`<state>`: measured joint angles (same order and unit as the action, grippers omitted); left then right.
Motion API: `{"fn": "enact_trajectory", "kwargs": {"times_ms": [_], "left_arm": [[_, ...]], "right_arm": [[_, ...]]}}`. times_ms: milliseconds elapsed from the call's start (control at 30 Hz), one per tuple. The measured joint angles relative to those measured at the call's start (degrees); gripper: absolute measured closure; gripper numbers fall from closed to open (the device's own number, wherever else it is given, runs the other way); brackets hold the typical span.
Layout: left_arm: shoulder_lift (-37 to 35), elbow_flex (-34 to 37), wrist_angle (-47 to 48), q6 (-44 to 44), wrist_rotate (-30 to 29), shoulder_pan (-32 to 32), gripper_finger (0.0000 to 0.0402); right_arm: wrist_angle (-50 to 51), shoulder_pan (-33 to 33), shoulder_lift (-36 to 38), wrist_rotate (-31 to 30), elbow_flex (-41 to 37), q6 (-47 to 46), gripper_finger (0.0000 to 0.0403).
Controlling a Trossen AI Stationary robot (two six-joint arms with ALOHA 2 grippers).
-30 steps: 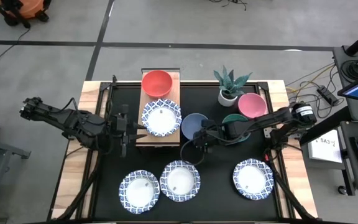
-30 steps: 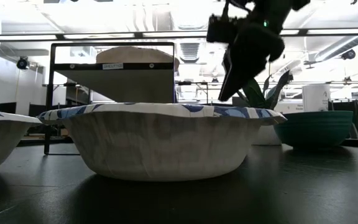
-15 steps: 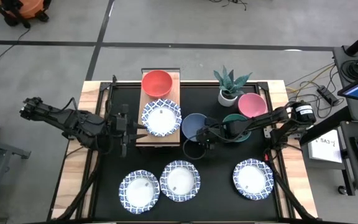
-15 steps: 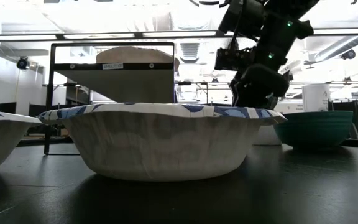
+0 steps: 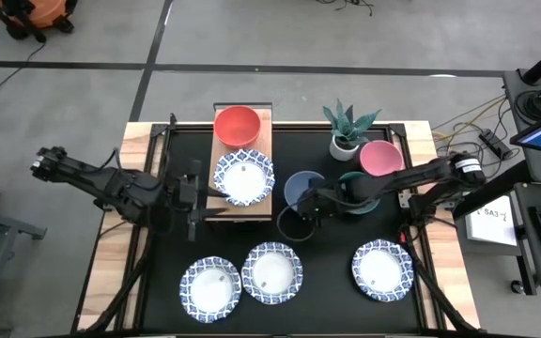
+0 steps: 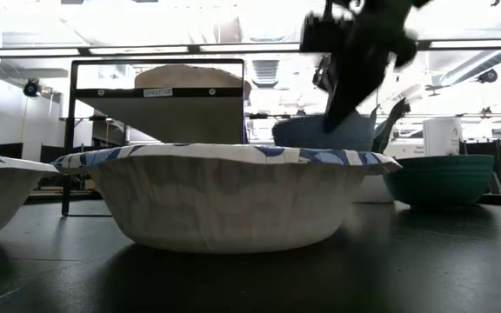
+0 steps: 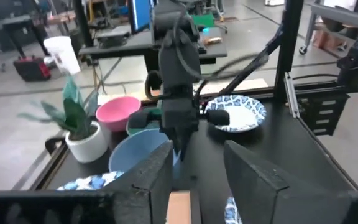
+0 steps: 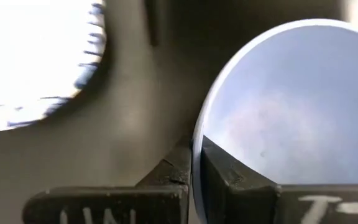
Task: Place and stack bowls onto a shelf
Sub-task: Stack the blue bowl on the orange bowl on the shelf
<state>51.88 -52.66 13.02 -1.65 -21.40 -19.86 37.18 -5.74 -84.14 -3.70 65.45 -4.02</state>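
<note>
The light-wood shelf [image 5: 258, 120] lies at the table's far middle with a red bowl [image 5: 237, 125] and a blue-rimmed white dish [image 5: 243, 178] standing on it. My right gripper [image 5: 301, 208] is shut on the blue bowl [image 5: 301, 187], which shows raised behind the front dish in the low view [image 6: 320, 132]. A green bowl [image 5: 357, 180] and a pink bowl [image 5: 381, 158] sit to its right. My left gripper [image 7: 194, 168] stands open at the shelf's near end [image 7: 179, 208], holding nothing. My right gripper pinches the blue bowl's rim [image 8: 196, 134] on its near side, with one finger inside the bowl [image 8: 229, 174] and one outside. The fingers come from above, slanting in from the table's right. The bowl hangs below them, open side up, clear of the table.
Three more patterned dishes [image 5: 210, 287] [image 5: 271, 272] [image 5: 381, 269] stand along the near edge. A white plant pot [image 5: 346, 146] stands at the far side, next to the pink bowl. Black tabletop lies bare between the shelf and the near dishes.
My right gripper has come down over the blue bowl's near rim, shut on it and risen again. The bowl has been lifted off the table and now shows above the front dish in the low view. My left gripper has edged slightly toward the shelf's near end.
</note>
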Motion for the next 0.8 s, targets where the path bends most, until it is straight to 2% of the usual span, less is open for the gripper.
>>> {"fn": "enact_trajectory", "kwargs": {"times_ms": [200, 300, 400, 600, 800], "left_arm": [[3.88, -1.25, -3.46, -3.61, 0.51, 0.02, 0.0219], [6.45, -2.75, -4.17, -5.75, 6.56, 0.02, 0.0205], [9.94, -4.41, -6.21, -7.54, 12.07, -0.01, 0.0204], [17.34, -8.87, -7.86, -11.68, 16.03, 0.02, 0.0211], [24.48, -13.58, -7.33, -14.96, 26.63, -0.02, 0.0212]], "right_arm": [[7.38, -3.33, 3.58, 9.36, 8.43, -7.17, 0.0394], [7.01, -5.77, 5.09, 13.53, 11.01, -10.51, 0.0394], [5.20, -8.45, 5.80, 14.45, 12.44, -12.96, 0.0394], [-2.74, -12.78, 4.93, 17.74, 12.58, -12.98, 0.0394], [-6.64, -14.90, 4.40, 18.85, 12.25, -12.98, 0.0394]]}}
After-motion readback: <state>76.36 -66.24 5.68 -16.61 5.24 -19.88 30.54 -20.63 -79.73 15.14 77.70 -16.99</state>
